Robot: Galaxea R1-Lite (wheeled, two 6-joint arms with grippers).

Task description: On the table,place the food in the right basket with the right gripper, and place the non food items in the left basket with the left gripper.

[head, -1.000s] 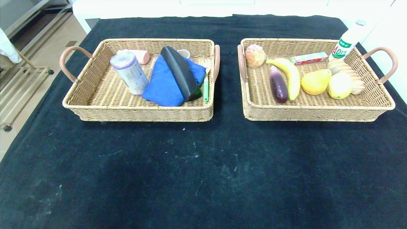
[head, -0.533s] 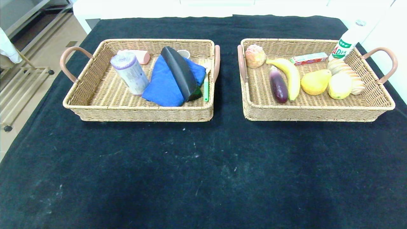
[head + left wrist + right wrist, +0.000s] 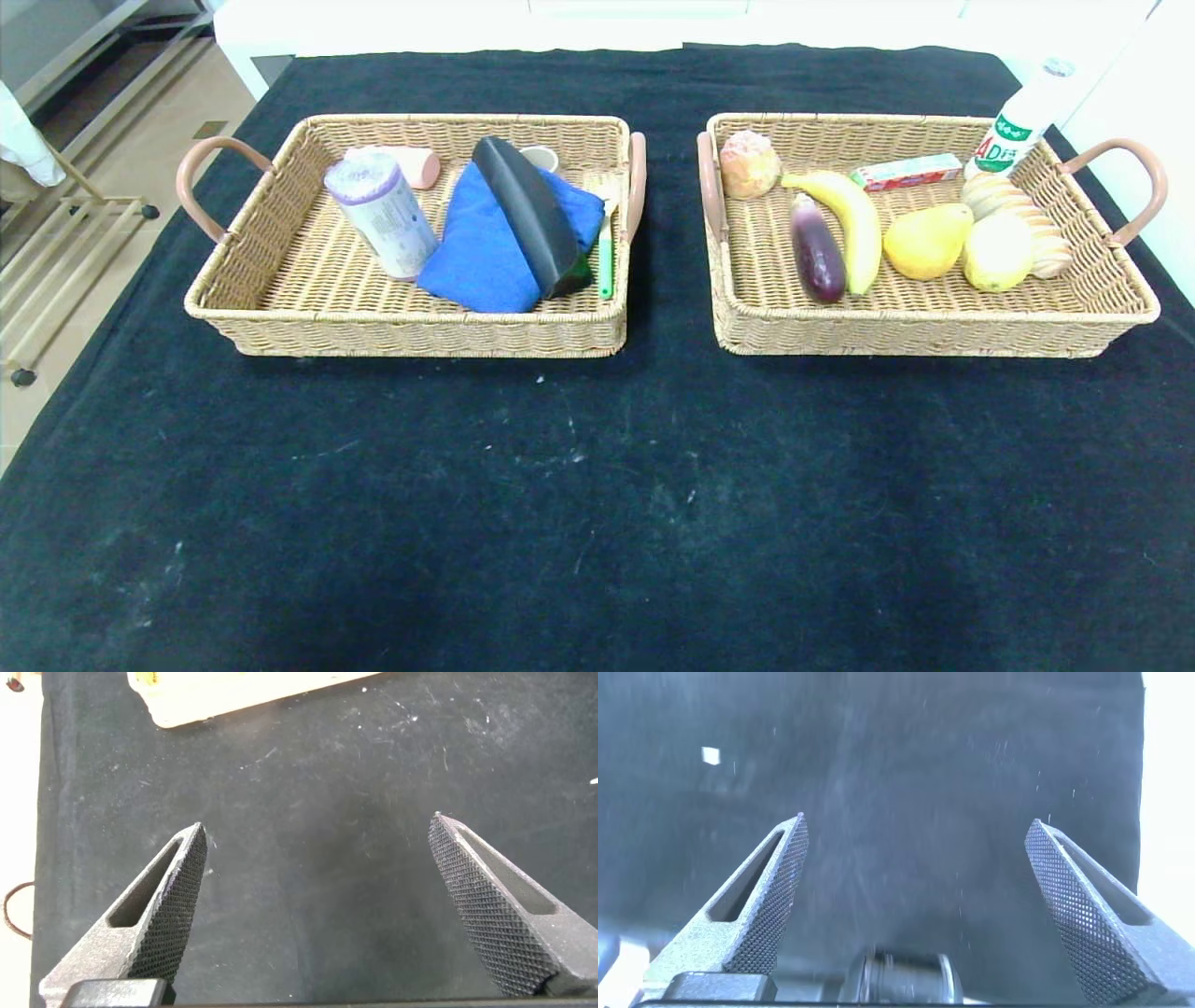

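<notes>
Nothing lies loose on the cloth (image 3: 597, 485): the food, banana (image 3: 854, 224) and eggplant (image 3: 817, 247) among it, sits in the right basket (image 3: 934, 327), and the towel (image 3: 485, 252) and roll (image 3: 381, 215) sit in the left basket (image 3: 411, 331). The left gripper (image 3: 318, 915) and right gripper (image 3: 915, 915) hang over bare cloth, out of the head view, jaws spread wide and empty. The sorting looks done, so the sound move is to keep both arms parked clear of the baskets and disturb nothing.

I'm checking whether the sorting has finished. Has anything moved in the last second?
Nothing visibly changed. The left basket and right basket hold the same things in the same places, and the black cloth in front is bare as before.
</notes>
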